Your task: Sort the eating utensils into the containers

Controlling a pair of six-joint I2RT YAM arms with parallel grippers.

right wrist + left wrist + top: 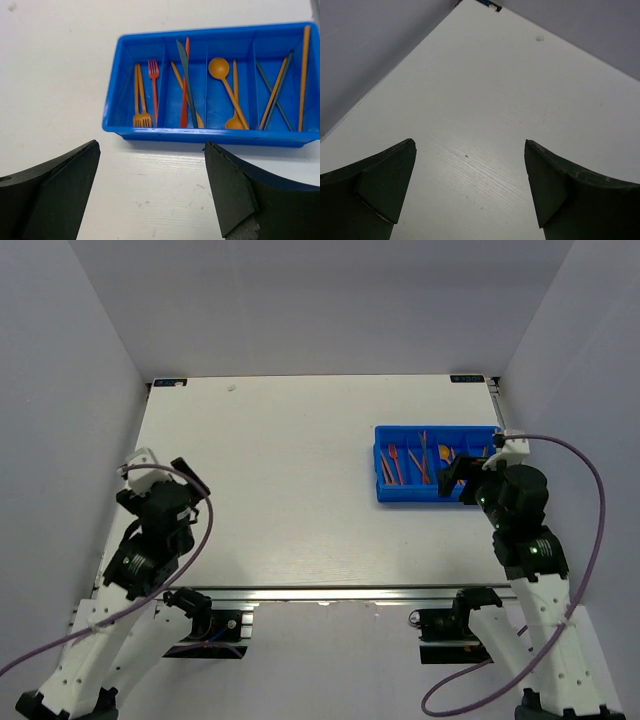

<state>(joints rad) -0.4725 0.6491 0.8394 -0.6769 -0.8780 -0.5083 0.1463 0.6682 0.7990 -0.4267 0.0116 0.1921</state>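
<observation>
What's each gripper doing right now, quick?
Left gripper: open, holding nothing, over the table.
Right gripper: open, holding nothing, facing the tray.

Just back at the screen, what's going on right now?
Neither arm is handling anything. The left gripper and right gripper are open and empty; the right hovers near the blue four-compartment tray. Every utensil in view lies in it: forks, knives, spoons, chopsticks, one kind per compartment.

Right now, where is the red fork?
In the right wrist view, the red fork lies in the leftmost compartment of the blue tray, right of the orange forks.
</observation>
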